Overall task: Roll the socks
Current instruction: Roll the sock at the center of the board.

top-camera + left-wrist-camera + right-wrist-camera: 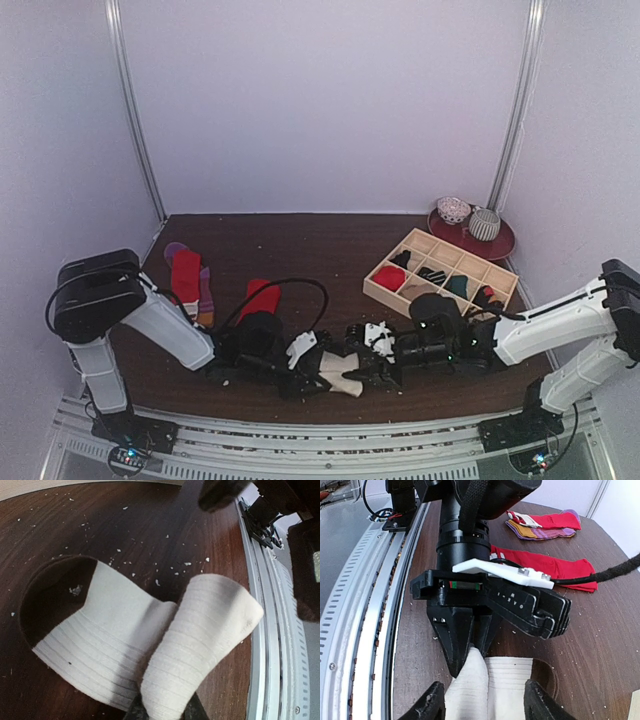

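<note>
The left claw pinches the half-folded cream sock at 6 o'clock of the counter. The right claw stands spread on either side of it. Rolling seems only begun; the red socks at 9 o'clock lie flat.

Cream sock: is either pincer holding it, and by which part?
Left pincer pinches the cream sock at its ribbed fold; right pincer is open astride it.

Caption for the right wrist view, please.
Left gripper pinches a cream sock on the table; the open right gripper straddles it, red socks behind.
</note>
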`<state>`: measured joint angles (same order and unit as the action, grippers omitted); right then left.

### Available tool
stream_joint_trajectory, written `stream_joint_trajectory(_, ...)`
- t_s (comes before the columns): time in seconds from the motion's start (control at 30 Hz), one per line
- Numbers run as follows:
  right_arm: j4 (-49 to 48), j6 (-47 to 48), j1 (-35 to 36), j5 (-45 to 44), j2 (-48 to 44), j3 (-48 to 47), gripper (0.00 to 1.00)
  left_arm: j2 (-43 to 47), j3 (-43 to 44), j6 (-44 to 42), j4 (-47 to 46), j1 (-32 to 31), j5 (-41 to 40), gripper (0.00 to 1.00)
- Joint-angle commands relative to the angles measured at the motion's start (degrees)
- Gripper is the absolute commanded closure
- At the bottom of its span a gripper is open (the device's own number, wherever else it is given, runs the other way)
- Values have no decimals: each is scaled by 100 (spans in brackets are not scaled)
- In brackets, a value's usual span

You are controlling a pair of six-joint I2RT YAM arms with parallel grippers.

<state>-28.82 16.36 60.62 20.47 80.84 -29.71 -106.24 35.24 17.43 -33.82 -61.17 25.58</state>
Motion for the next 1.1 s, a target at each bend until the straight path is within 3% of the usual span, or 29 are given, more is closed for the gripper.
stream_joint_trajectory(0.0,22,293,258,-321,193,-91,46,-513,-302,238,1847,-6,198,100)
stream_joint_trajectory(0.17,-22,-49,432,-1026,339,97,46,-611,-286,239,1800,15,238,100)
stream_joint_trajectory(0.53,200,-399,433,-905,646,200,48,-764,-199,129,1879,61,266,100)
stream_joint_trajectory(0.7,288,-647,436,-830,878,186,58,-776,-195,116,1879,87,232,100)
stream_joint_trajectory(0.83,400,-1099,415,-571,1232,78,72,-587,-167,49,1870,87,-18,100)
stream_joint_trajectory(1.0,241,-1946,206,192,1683,99,79,327,-122,-322,1655,87,-690,64)
stream_joint_trajectory(1.07,49,-2324,-21,771,1781,170,79,753,-134,-553,1408,87,-1029,56)
